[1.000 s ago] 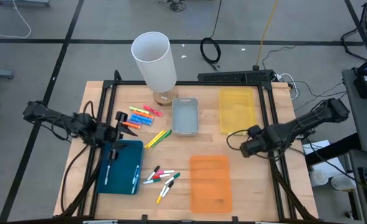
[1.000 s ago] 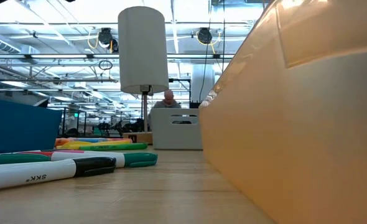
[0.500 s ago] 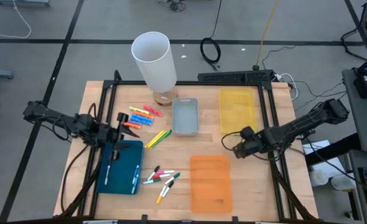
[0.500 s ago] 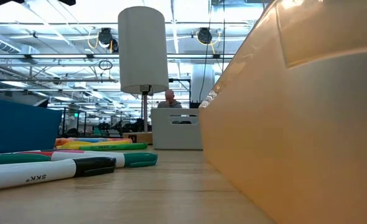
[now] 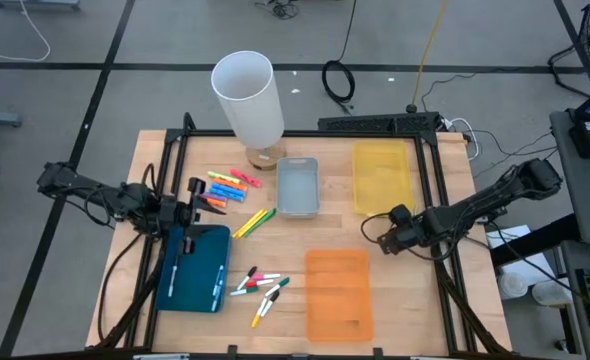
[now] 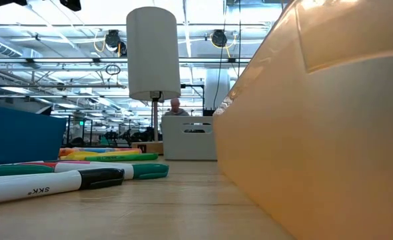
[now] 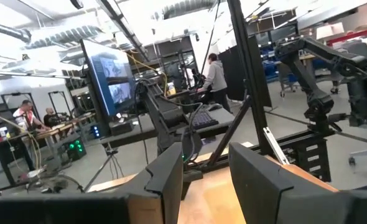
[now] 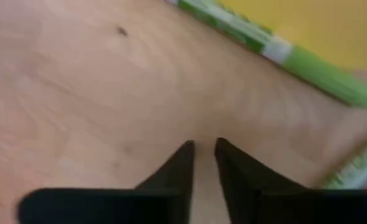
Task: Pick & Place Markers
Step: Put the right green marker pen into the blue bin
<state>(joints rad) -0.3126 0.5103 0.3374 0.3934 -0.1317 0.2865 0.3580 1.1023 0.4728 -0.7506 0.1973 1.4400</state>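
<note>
A pale wooden table (image 5: 425, 290) stands on a grey floor. The right gripper (image 8: 203, 163) points down at bare wood, its dark fingers (image 8: 177, 168) nearly together and holding nothing, just beside the yellow plastic tray (image 5: 381, 176). The left gripper (image 7: 205, 171) hangs over the dark teal tray (image 5: 195, 268), fingers slightly apart. The thin coloured markers (image 5: 231, 187) lie scattered between the trays.

Neon markers (image 5: 230, 187): I see them flat, clustered near the table's far left.
White markers (image 5: 260, 289): scattered flat, near edge.
</note>
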